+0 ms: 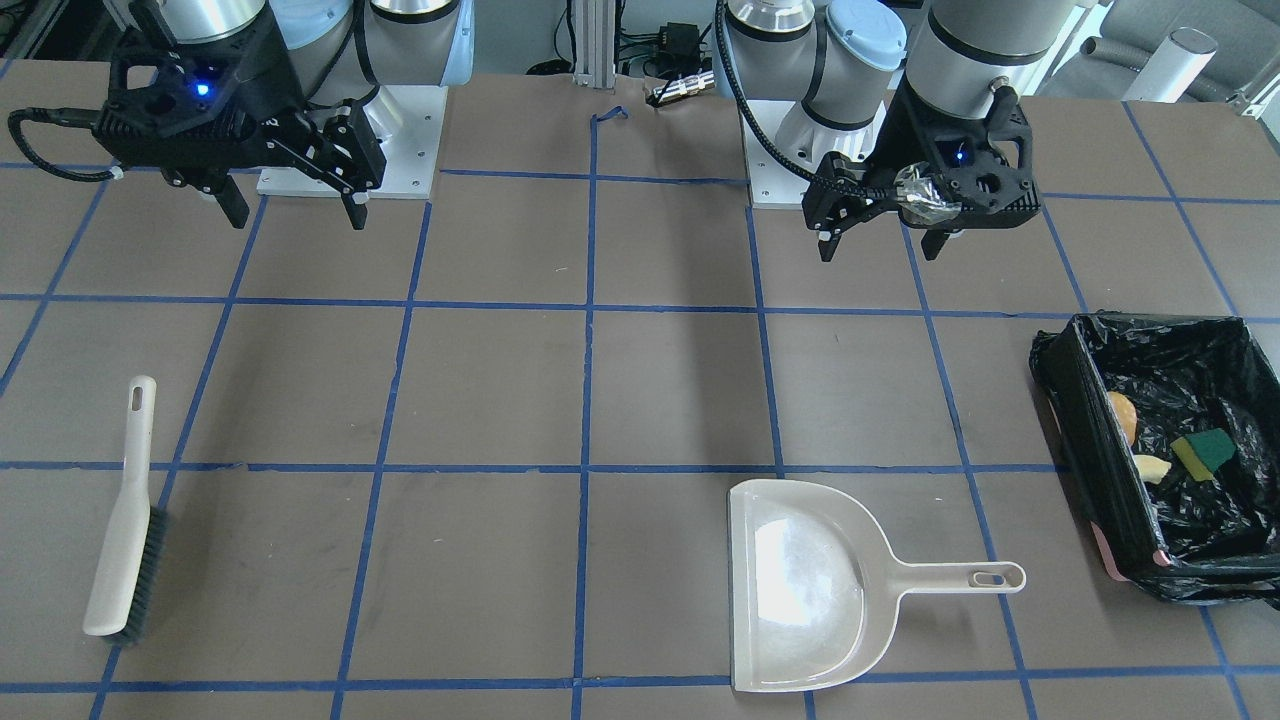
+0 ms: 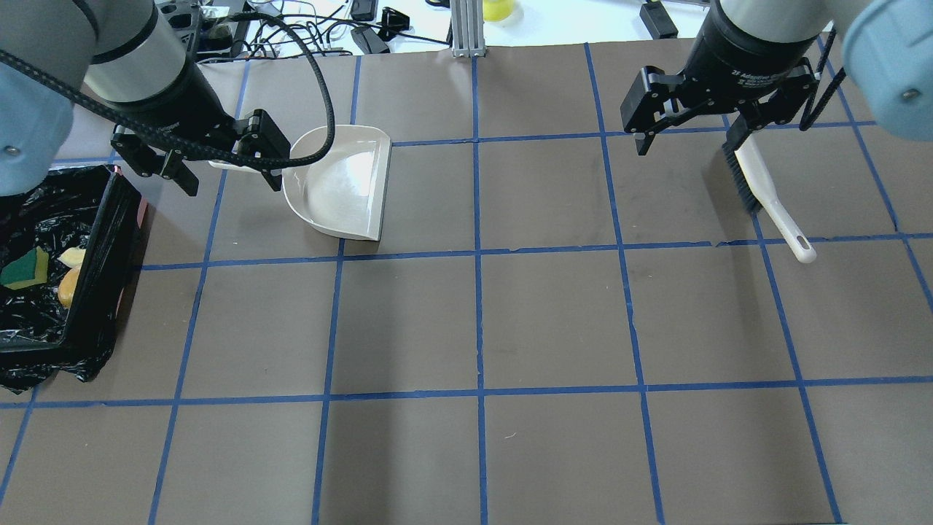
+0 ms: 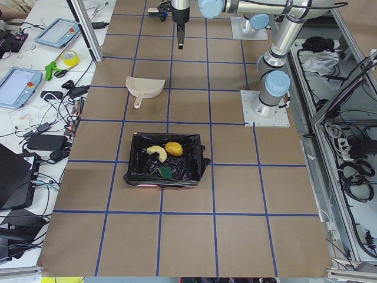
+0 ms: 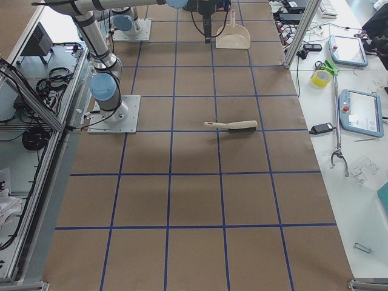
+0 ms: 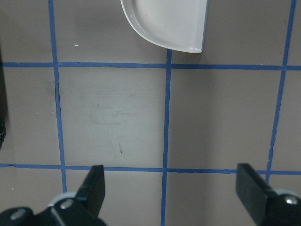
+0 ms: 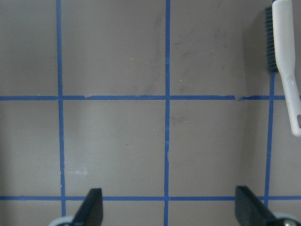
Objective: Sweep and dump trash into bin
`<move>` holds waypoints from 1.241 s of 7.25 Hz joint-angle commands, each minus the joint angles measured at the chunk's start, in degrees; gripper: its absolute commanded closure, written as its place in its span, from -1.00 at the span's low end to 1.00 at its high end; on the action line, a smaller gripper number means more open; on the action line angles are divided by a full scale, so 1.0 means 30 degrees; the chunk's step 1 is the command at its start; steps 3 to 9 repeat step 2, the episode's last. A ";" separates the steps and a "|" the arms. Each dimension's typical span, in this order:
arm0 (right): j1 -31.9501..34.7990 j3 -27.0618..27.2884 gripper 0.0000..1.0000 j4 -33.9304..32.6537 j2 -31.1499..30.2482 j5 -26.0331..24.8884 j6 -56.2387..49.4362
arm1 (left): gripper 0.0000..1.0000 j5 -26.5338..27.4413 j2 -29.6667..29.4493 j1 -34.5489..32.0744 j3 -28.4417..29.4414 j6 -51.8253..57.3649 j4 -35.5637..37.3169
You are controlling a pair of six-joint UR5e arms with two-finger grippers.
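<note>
Overhead, the bin [image 2: 102, 248] runs off the view's left edge.

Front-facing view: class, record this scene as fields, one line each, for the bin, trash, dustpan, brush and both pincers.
bin: black-lined, at the end of the table on the robot's left
trash: lump, crescent and sponge, all inside the bin
dustpan: flat on the table, empty, not held
brush: lying on the table on the robot's right, not held
left pincer: open, empty, above the table
right pincer: open, empty, above the table
</note>
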 commanded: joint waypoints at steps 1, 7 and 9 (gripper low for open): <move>0.0000 0.0000 -1.00 0.0000 0.0000 0.0000 0.0023 | -1.00 -0.0010 -0.0089 -0.0001 -0.0042 -0.0004 0.0490; -0.0029 0.0000 -1.00 0.0000 0.0000 0.0000 0.0023 | -1.00 0.0019 -0.0089 -0.0001 -0.0130 0.0025 0.0551; -0.0029 0.0000 -1.00 0.0000 0.0000 0.0000 0.0023 | -1.00 0.0019 -0.0089 -0.0001 -0.0130 0.0025 0.0551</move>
